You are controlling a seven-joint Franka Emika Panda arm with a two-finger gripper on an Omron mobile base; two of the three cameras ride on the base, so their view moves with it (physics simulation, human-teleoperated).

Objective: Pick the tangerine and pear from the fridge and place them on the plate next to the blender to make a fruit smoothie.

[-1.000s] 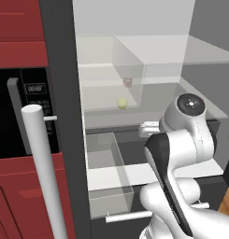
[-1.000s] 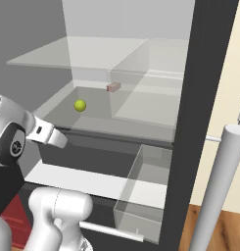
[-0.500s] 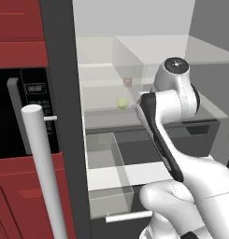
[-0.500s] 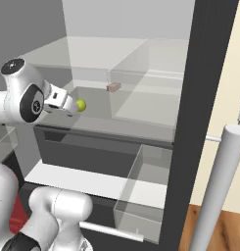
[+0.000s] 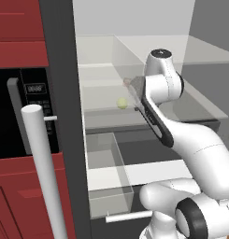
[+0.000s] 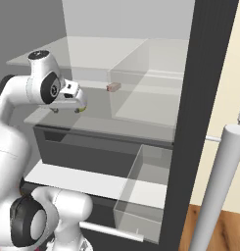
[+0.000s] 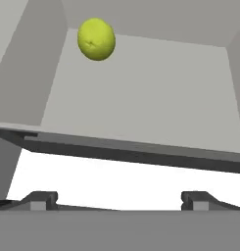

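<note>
Presently the fridge point(image 5: 60, 93) stands open, its white bar handle point(image 5: 43, 168) in the foreground of the left base view. The pear point(image 7: 96, 39) rests on a translucent glass shelf point(image 7: 141, 98) inside, towards the back. The gripper point(image 7: 116, 198) is raised to shelf height at the shelf's front edge, pointing at the pear but well short of it; its fingers point(image 7: 40, 198) stand wide apart with nothing between them. A small reddish-brown box point(image 6: 113, 87) sits further along on the same level, apparently at the corner of a clear bin, though the view is too faint to confirm. A black microwave point(image 5: 22, 116) sits in red cabinets beside the fridge.
</note>
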